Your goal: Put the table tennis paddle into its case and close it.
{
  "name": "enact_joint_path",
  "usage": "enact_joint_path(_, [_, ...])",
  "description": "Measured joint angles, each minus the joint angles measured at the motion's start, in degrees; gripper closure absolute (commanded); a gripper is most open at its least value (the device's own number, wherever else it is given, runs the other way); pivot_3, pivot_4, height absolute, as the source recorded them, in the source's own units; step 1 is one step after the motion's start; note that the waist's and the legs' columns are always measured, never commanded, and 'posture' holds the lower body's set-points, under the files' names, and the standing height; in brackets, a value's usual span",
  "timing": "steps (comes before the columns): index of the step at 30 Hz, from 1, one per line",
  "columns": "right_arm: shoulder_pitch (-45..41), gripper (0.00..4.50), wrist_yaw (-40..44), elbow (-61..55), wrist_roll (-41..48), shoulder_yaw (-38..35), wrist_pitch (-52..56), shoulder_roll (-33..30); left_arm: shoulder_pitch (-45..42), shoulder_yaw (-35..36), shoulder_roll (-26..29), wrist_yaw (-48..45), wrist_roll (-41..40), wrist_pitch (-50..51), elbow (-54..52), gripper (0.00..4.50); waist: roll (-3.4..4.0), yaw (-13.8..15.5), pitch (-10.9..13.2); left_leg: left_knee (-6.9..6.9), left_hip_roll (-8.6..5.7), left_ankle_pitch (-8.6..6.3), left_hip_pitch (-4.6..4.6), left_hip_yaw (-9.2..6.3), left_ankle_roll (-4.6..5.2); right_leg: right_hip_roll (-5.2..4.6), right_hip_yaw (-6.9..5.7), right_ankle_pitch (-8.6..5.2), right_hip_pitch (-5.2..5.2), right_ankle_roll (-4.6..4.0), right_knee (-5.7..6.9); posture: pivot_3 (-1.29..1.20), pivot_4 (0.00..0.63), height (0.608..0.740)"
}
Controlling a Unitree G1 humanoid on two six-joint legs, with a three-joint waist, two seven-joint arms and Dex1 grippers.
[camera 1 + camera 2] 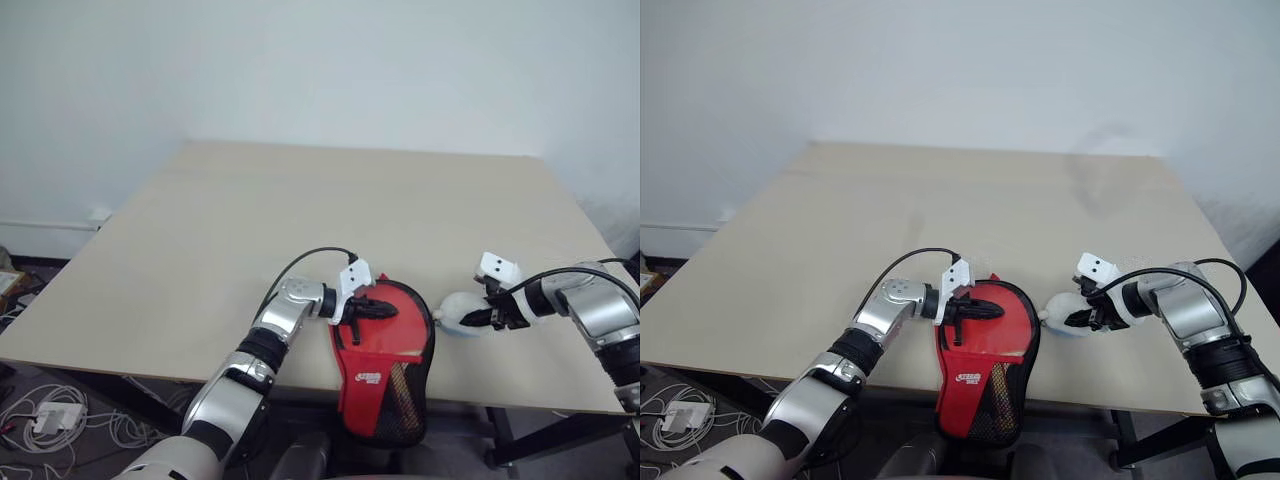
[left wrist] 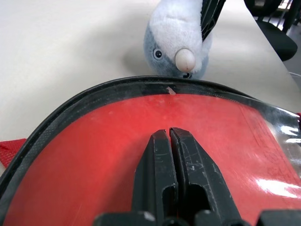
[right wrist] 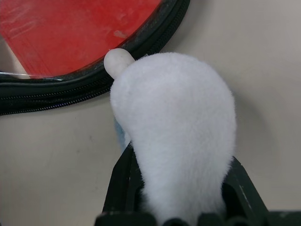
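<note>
Fingers of my left gripper (image 2: 169, 141) are pressed shut, with nothing between them, and they lie over the red face of the table tennis paddle (image 2: 141, 150). That paddle sits inside the closed case (image 1: 383, 370), and the black zipper rim curves around it. I see the case at the near edge of the tabletop (image 1: 300, 210), with its narrow end hanging off. My right gripper (image 3: 181, 188) squeezes a soft white plush toy (image 3: 174, 136). This toy rests on the tabletop just beside the case rim.
</note>
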Motion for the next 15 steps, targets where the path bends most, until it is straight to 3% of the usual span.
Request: enact_joint_path(15, [3.85,3.58,0.72,-5.66,1.65,-0.61,-1.20,-2.72,-0.76,-1.52,0.21,-0.86,2.18,-0.86,0.37,4.50,0.01,0.01,-0.03,0.01,0.00,-0.04,0.01,0.01,0.04,-0.03,0.01,-0.02,0.02,0.01,-0.01,0.00,0.000,0.707])
